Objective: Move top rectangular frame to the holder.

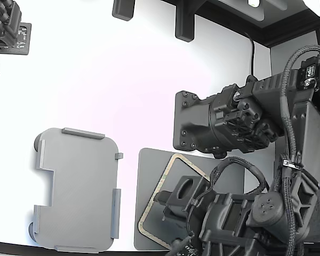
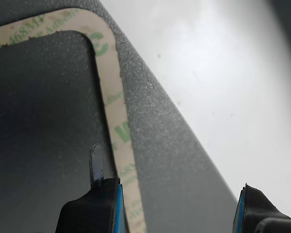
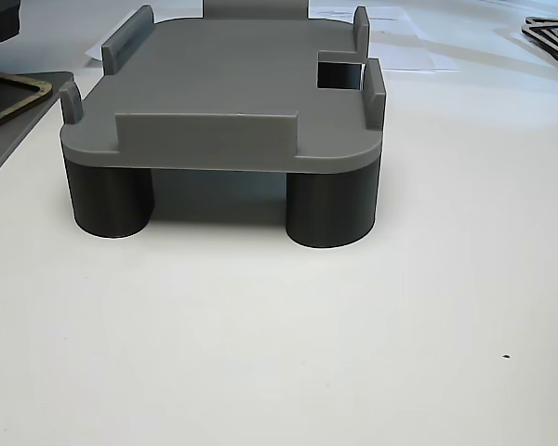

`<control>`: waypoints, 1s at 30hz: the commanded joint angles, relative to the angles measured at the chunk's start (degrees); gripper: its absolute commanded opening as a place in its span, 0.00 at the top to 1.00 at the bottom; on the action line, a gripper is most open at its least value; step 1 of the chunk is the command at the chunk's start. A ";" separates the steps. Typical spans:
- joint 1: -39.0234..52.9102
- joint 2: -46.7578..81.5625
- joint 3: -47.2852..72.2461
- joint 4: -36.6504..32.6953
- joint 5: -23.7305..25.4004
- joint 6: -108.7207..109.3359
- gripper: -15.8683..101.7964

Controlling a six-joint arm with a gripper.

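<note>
One thin tan frame (image 2: 117, 104), green-lettered, rounded corner.

A dark grey mat (image 1: 149, 176) lies flat on the white table (image 1: 122, 80). In the other view, white paper sheets (image 3: 405, 42) lie at the table's far side, beside what may be dark frames (image 3: 551, 32).

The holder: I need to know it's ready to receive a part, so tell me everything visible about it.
The holder is a light grey, matte, plastic-looking tray, a rounded rectangle with raised tabs along its edges and a square notch in one side. It stands level on dark round feet on the white table, at the exterior view's left of the dark mat. Its top surface is bare; nothing touches it.
</note>
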 commanded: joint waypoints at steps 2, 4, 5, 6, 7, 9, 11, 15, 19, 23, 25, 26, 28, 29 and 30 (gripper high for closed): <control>-0.62 0.88 0.09 -2.72 0.00 -2.11 0.02; -0.70 0.18 1.32 -4.92 -1.41 -2.46 0.02; -0.70 0.00 1.93 -6.24 -2.20 -2.72 0.02; -0.70 -0.44 2.29 -7.29 -2.81 -2.90 0.02; -0.70 -0.88 2.46 -7.73 -3.52 -2.99 0.02; -0.70 -1.32 3.08 -8.53 -3.96 -3.69 0.02; -0.70 -1.32 4.31 -9.67 -4.04 -4.13 0.02; -2.20 -1.32 6.06 -11.43 -5.80 -5.10 0.02; -4.31 -0.70 6.86 -9.84 -7.82 -7.21 0.02; -5.27 -0.62 7.38 -9.49 -8.26 -8.53 0.02; -5.45 -0.44 7.47 -9.32 -8.35 -8.88 0.02; -5.54 -0.18 7.47 -9.23 -8.35 -9.05 0.02; -5.63 0.18 7.73 -9.23 -8.44 -9.32 0.03; -5.63 0.35 7.91 -9.23 -8.44 -9.40 0.04; -5.63 0.44 8.26 -9.58 -8.44 -9.40 0.05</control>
